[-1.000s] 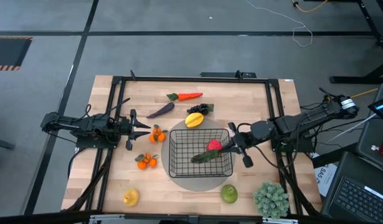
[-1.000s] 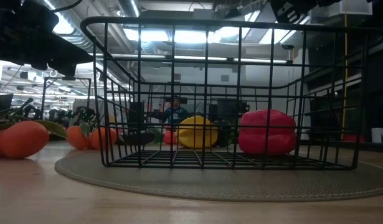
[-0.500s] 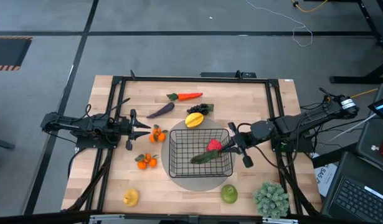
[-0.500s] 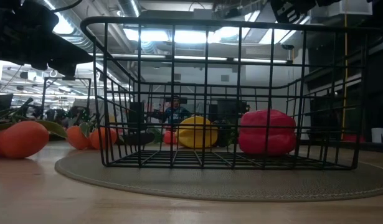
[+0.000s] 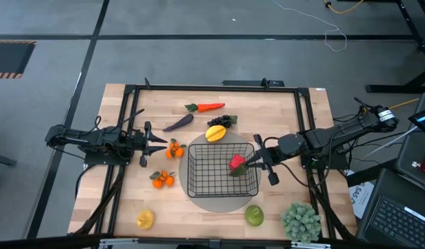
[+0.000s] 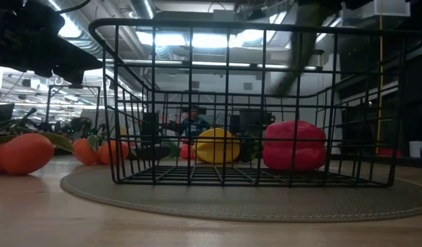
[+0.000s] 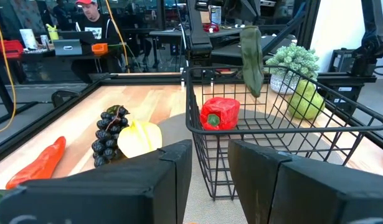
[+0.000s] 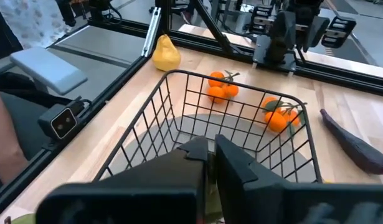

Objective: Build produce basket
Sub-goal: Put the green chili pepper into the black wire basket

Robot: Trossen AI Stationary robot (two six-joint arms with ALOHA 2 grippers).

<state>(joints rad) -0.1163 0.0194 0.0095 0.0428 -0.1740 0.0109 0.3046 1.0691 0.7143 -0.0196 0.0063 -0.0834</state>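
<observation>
Starting at the tabletop's left edge, we see the left gripper (image 5: 159,144) held raised, its fingers parted by a narrow gap and holding nothing, pointed toward the table's middle. Just beside its tips sits one tangerine cluster (image 5: 174,149), and a second tangerine cluster (image 5: 162,179) lies nearer the front edge. A yellow pear (image 5: 144,219) rests close to the front left corner.

Toward the back edge we find the orange carrot (image 5: 206,107), the purple eggplant (image 5: 178,122), the dark grapes (image 5: 222,121) and a yellow fruit (image 5: 215,133), the last two side by side just behind the basket.

The basket (image 5: 198,180) stands at the table's middle on a grey round mat (image 5: 219,200). Inside it, by the right wall, lies the red pepper (image 5: 236,162).

At the basket's right rim we see the right gripper (image 5: 248,165), its fingers closed tight on the green cucumber (image 7: 251,53), which hangs down over the basket above the pepper, clear of the floor.

Near the front edge, right of the basket, sits the green apple (image 5: 253,215), with a bushy pale-green plant (image 5: 300,221) beside it at the front right corner.
</observation>
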